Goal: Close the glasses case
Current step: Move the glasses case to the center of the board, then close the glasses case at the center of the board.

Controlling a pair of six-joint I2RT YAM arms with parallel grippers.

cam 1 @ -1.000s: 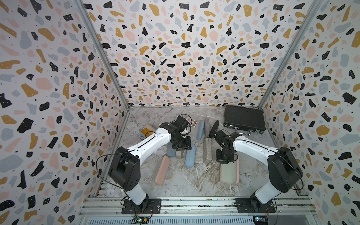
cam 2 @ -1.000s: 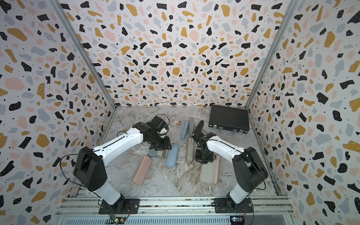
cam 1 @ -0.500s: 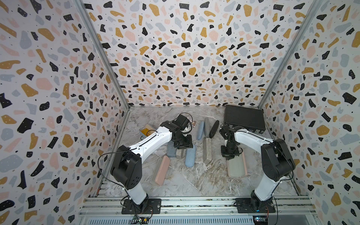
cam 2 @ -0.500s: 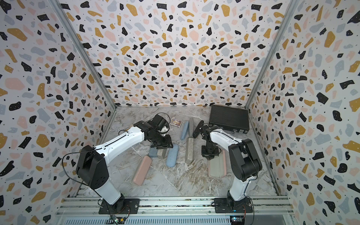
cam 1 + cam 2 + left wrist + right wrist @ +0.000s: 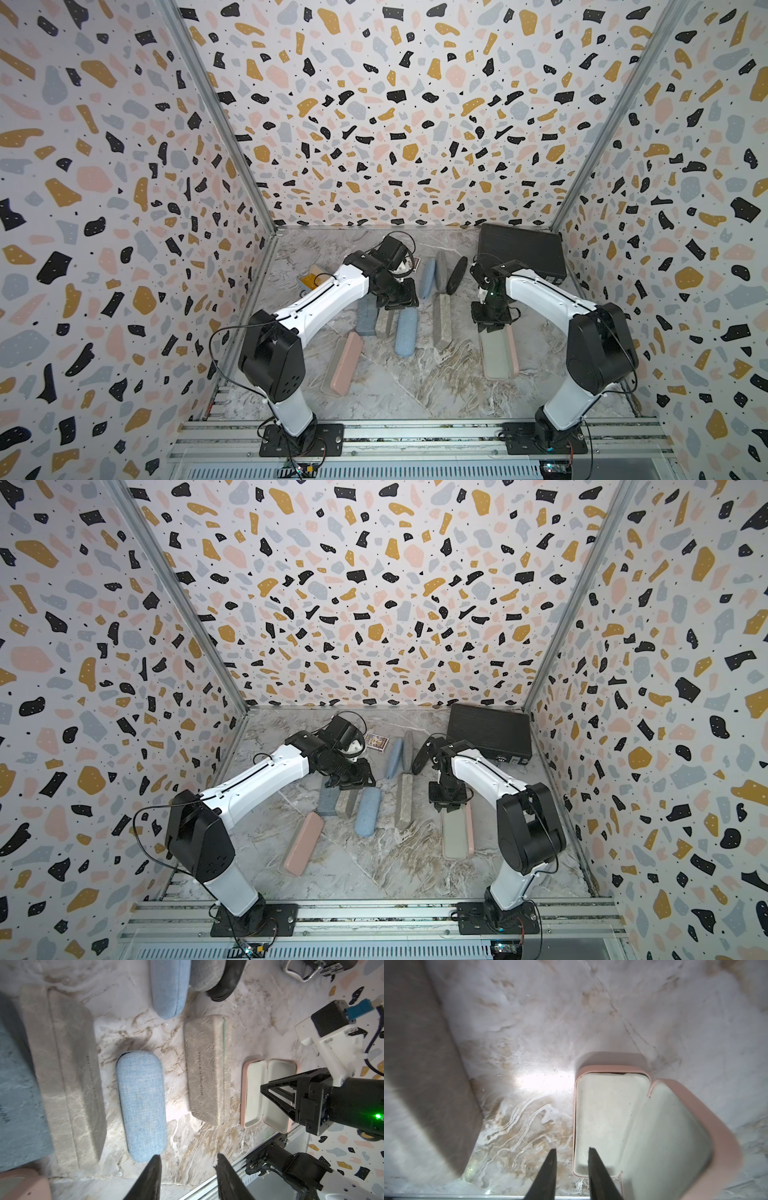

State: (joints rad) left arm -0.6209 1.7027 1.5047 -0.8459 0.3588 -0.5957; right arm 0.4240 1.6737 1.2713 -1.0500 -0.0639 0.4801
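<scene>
Glasses case [image 5: 496, 357], pink with a pale lining, lies open on the worktop [image 5: 419, 386], its lid swung back along the long hinge. My right tool [image 5: 572, 1149] hangs over the end of the glasses case that faces the black box [image 5: 519, 249]. Its fingers are slightly apart, the tray's rim shows in the gap, and I see nothing gripped. My left tool [image 5: 188, 1155], fingers apart and empty, hovers well clear of the glasses case, beyond the grey case [image 5: 207, 1068] beside it.
</scene>
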